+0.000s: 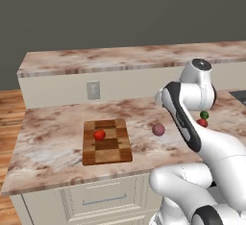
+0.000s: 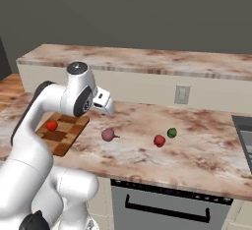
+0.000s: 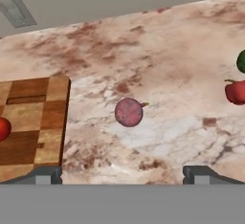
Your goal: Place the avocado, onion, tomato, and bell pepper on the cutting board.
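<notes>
One veg is on the board [image 1: 106, 141] so far: the tomato [image 1: 99, 134], sitting near the board's middle, a bit toward its left edge in the left base view. Board lies on the counter [image 1: 53, 137], closer to the front edge than the back wall, w/ its long side running front to back.

Onion [image 3: 129, 112] sits on bare counter just off the board's right edge, not touching it. Pepper [image 2: 159, 140] and avocado [image 2: 172, 132] are further right, well apart from the board; they're just beside each other, avocado nearer the back, pepper nearer the front. Can't tell if those two touch.

Gripper [image 3: 122, 174] hangs above the counter, jaws spread wide, nothing between them. In the hand view the onion lies between the two fingertips [image 3: 45, 174], further out from them.
</notes>
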Available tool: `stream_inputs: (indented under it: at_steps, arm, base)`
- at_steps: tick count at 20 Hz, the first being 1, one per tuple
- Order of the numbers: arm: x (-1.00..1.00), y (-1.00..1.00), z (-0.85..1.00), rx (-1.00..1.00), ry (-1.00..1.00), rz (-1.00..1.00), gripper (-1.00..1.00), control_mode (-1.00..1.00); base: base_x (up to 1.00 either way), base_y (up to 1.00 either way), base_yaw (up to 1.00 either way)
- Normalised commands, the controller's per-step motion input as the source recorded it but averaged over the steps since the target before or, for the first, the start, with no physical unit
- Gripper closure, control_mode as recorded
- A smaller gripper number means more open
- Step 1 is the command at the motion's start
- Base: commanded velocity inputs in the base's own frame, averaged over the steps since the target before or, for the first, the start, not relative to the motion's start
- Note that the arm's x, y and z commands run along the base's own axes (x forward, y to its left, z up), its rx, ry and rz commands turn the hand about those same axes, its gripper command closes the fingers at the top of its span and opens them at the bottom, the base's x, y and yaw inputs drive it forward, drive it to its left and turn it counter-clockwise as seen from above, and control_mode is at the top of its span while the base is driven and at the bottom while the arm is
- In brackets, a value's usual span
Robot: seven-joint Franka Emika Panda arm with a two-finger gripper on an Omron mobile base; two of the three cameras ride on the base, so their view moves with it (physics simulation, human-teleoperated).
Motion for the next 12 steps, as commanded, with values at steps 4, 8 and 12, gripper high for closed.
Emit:
stream_inputs:
  at_steps: [4,8,12]
  arm:
    - [0.0,0.0,-0.17,0.0,0.04,0.0,-1.0,-1.0]
    - [0.0,-0.01,-0.16,0.0,0.05,0.0,-1.0,-1.0]
    - [0.12,-0.08,-0.2,0.0,0.06,0.0,-1.0,-1.0]
  base:
    - [0.0,0.0,0.0]
    - [0.0,0.0,0.0]
    - [0.0,0.0,0.0]
